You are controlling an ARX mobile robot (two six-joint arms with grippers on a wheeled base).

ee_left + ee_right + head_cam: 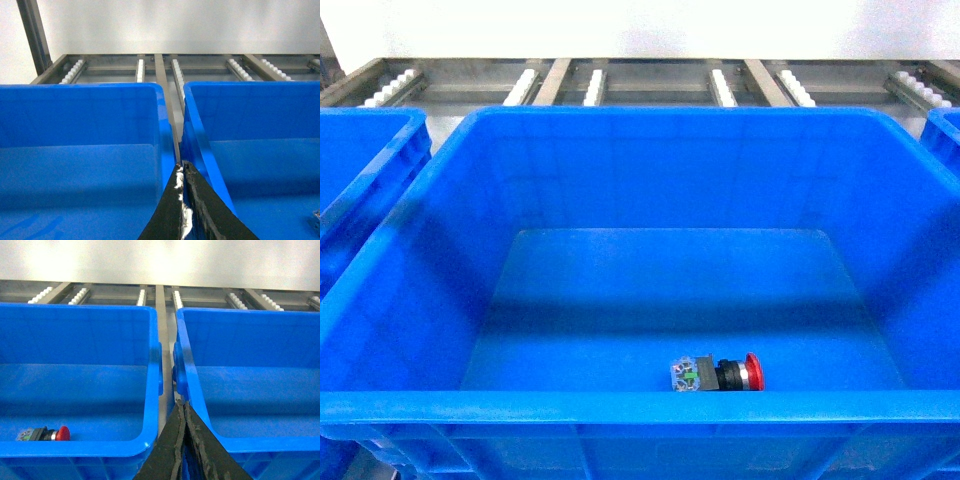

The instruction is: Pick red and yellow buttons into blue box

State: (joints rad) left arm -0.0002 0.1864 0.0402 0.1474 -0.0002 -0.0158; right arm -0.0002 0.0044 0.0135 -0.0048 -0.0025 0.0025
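A large, deep, bright-blue plastic crate [620, 180] with tall sloping walls and a thick rim fills the head view, and on its floor, close to the near wall and a little right of centre, a small push button with a round red mushroom cap [718, 374] lies on its side, the cap pointing right and the black-and-clear block base to the left. No yellow-capped button shows in any view. Neither arm appears in the head view. The left wrist camera looks along the narrow gap between this crate on its right and a second blue plastic crate [80, 130] on its left; the black left gripper [183, 210] sits low in the frame over that gap, its two fingertips pressed together with nothing between them. The right wrist camera shows the red button [44, 434] close to the near wall of the crate on its left, with a third blue plastic crate [250, 365] on its right; the black right gripper [182, 440] hangs above the gap between those two, fingertips meeting, empty, with the button down to its left, beyond the crate wall and apart from it. Behind the crates runs a grey metal roller conveyor frame [640, 85] with white rollers.
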